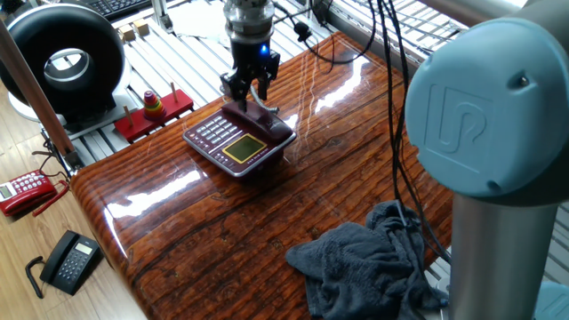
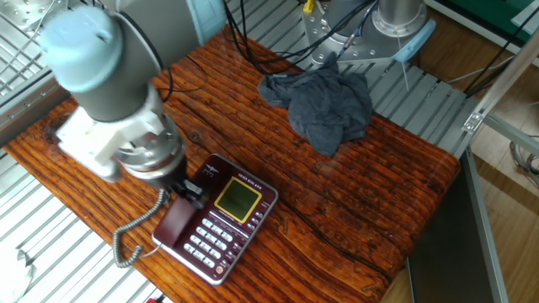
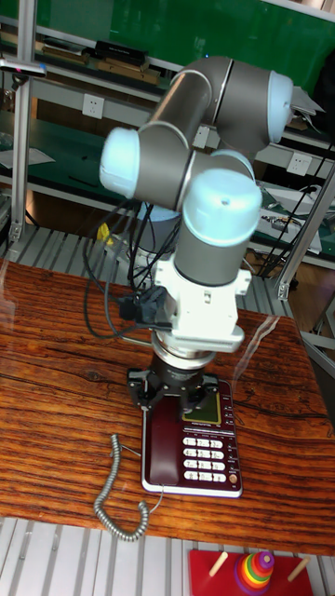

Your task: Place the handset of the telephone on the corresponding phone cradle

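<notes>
The maroon telephone stands near the table's edge, with its yellowish screen and light keys facing up. Its dark maroon handset lies lengthwise along the phone cradle on one side of the base. The grey coiled cord trails off onto the table. My gripper hangs just above the handset's far end. It is open, its fingers are spread, and nothing is held between them. In the other fixed view the wrist hides the fingertips.
A grey cloth lies crumpled at the table's other end. A red ring-stacker toy sits just off the table beside the phone. A small red phone and a black phone lie on the floor.
</notes>
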`<state>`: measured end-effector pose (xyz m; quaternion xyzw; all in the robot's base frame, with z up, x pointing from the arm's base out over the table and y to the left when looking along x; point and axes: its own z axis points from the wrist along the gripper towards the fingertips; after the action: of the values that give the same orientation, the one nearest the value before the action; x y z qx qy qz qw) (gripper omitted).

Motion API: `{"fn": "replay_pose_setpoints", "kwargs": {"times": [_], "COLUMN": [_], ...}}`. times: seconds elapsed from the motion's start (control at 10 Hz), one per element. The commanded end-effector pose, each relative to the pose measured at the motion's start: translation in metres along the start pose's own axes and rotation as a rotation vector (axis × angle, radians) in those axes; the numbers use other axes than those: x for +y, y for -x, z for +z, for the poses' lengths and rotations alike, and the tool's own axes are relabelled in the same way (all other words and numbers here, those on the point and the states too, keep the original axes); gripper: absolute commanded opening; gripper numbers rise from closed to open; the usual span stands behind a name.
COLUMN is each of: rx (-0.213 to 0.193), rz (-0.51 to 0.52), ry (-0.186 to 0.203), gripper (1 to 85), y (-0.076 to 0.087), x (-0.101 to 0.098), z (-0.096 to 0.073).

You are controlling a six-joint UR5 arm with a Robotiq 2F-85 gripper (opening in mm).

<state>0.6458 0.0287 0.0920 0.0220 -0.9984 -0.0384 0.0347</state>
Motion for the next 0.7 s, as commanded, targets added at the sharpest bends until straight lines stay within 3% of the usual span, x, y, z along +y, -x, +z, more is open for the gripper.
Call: {"fn": "replay_pose_setpoints", "kwargs": {"times": [0.0, 0.4, 0.6], "rx": [0.007, -0.010, -0.023], "rz": [0.046, 0.044, 0.031], "ry": [-0.022, -0.018, 0.008], "gripper": [1.0, 1.0, 1.0], "y": [0.007, 0.017, 0.019], "x": [-0.028, -0.036, -0.030], "z": [-0.021, -0.021, -0.023]}}
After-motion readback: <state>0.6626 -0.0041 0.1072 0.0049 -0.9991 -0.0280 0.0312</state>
